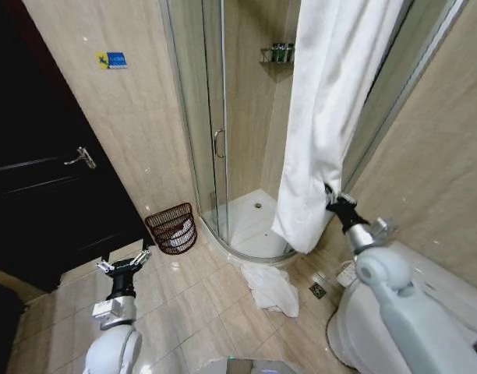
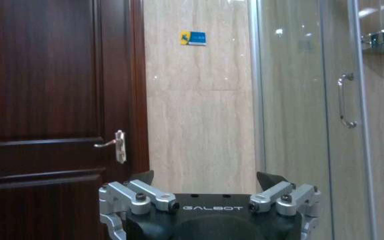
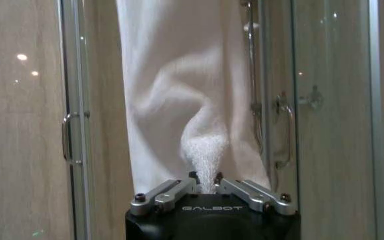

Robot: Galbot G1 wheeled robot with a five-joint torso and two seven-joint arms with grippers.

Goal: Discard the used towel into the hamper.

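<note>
Left gripper (image 1: 123, 267) low at the robot's left over the floor tiles, idle, jaws spread wide, nothing between them; its wrist view faces the dark door (image 2: 52, 100) and tiled wall.

Right gripper (image 1: 330, 196) raised at the right, jaws pressed together and pinching a fold of the hanging white towel (image 1: 324, 117). In the right wrist view the cloth bunches into a narrow neck right at the fingertips (image 3: 193, 176), so the grip is on a gathered pleat near the towel's lower part, not an edge.

A second white cloth (image 1: 271, 287) lies crumpled on the floor near the shower base, between the two arms.

The towel hangs long from above the frame, in front of the shower glass (image 1: 207, 117); what holds it up top isn't visible.

Handling, my read: soft, limp, bulky terry, light if dry, heavier if damp. It'll drape and swing, and could drag on the floor. The bunched-fold pinch looks secure, terry isn't slippery.

Hamper (image 1: 172, 227) sits on the floor against the wall, just left of the shower door, well apart from the towel. Small open mouth, something white already inside, so a long towel may hang over the rim.
</note>
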